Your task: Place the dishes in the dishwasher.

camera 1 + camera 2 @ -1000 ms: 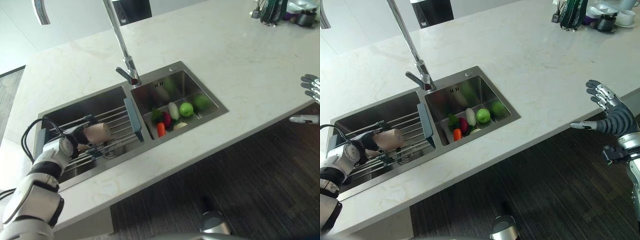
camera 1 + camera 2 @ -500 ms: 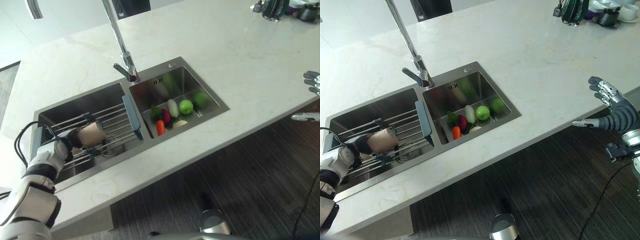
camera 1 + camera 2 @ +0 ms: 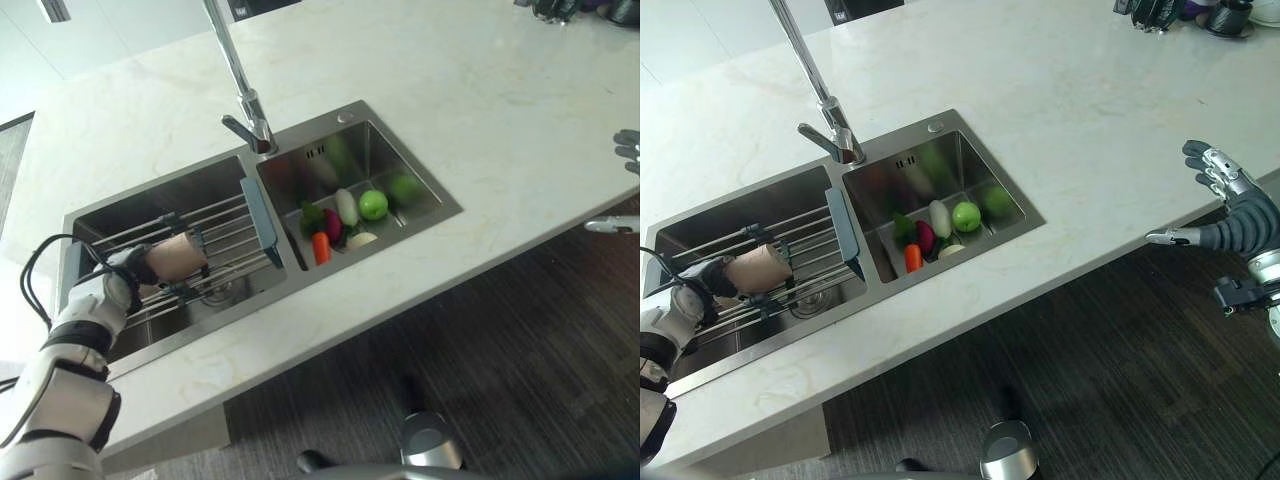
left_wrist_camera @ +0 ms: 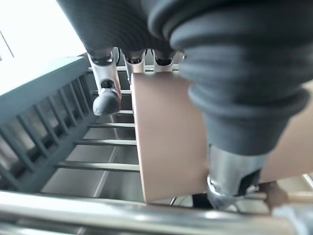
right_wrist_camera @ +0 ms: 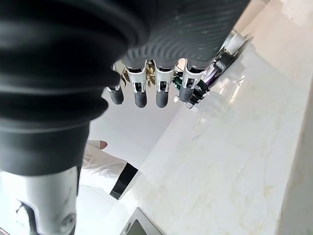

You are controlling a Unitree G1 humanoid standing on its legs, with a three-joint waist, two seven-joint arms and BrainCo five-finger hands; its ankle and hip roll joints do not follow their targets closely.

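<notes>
Still resting on sink rack point(image 3: 225, 235): tan cup point(image 3: 175, 256), gripped in left hand point(image 3: 708, 277); right hand point(image 3: 1238, 222) spread, holding nothing.

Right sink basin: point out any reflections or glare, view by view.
Left eye view: the right sink basin's steel walls mirror the green apple as green patches. Right wrist view: bright backlight darkens the right robot hand; the countertop gleams.

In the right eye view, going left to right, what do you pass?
Left hand → cup → blue rack end → carrot → green apple → right hand.
</notes>
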